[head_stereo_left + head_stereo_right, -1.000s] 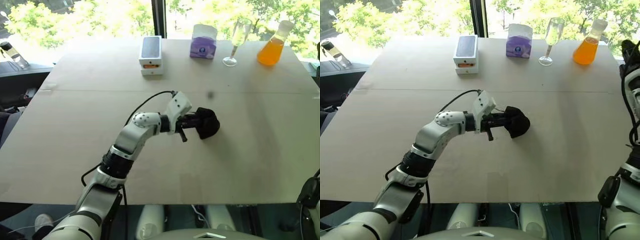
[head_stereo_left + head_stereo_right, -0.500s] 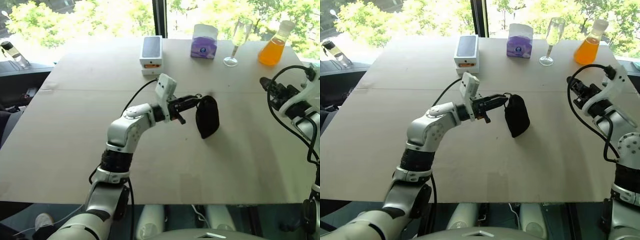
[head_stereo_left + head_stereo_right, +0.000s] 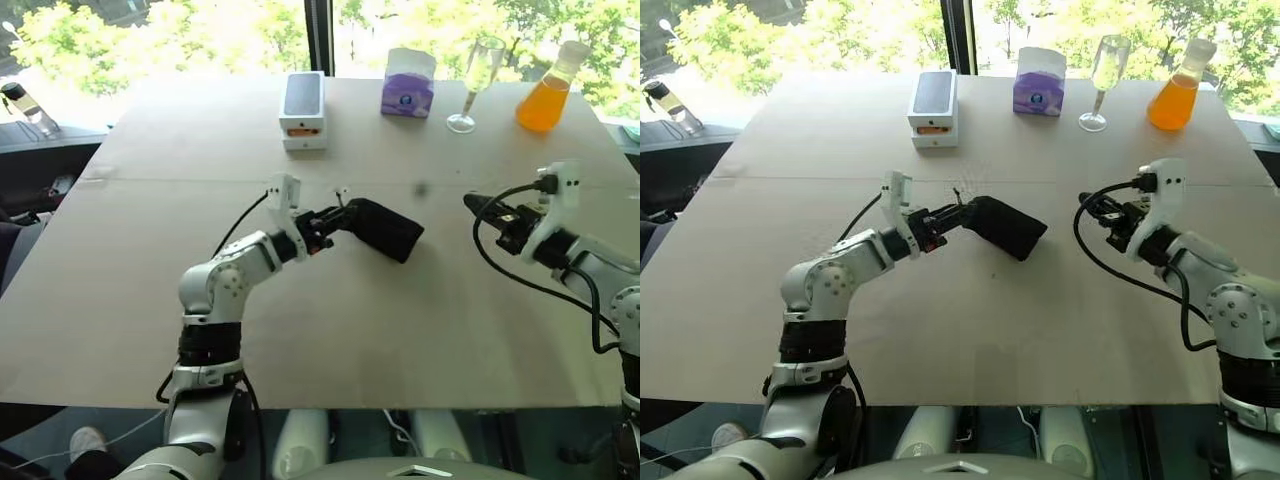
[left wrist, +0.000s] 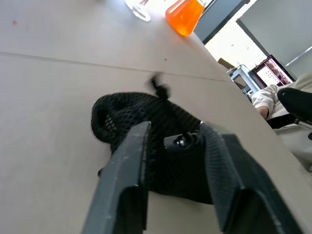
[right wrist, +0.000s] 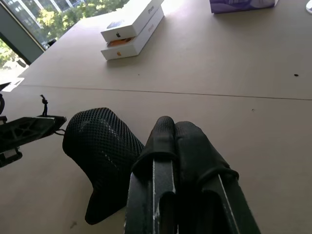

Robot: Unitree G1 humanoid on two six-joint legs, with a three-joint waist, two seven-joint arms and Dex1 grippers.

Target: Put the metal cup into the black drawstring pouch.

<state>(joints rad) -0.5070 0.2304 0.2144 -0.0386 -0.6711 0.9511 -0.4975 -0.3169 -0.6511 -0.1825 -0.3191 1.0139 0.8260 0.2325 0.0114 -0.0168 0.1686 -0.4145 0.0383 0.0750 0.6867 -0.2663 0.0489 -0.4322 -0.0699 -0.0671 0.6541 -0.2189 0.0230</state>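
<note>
Sunlit green trees fill the windows behind a broad pale wooden table, and along its far edge stand a white-and-black phone box, a purple and white tissue box, a tall clear stemmed glass and a flask of orange liquid, all well apart from the arms and leaving the middle of the table open. Near the table's centre lies the soft black mesh drawstring pouch, its long axis slanting from its corded mouth on the robot's left, raised a little off the wood, toward its rounded closed end resting nearer the right arm. The left gripper has its two black fingers set apart on either side of the pouch's mouth end, the cord knot between them. The right gripper hovers to the right of the pouch, clear of it, fingers pressed together and aimed at its closed end
</note>
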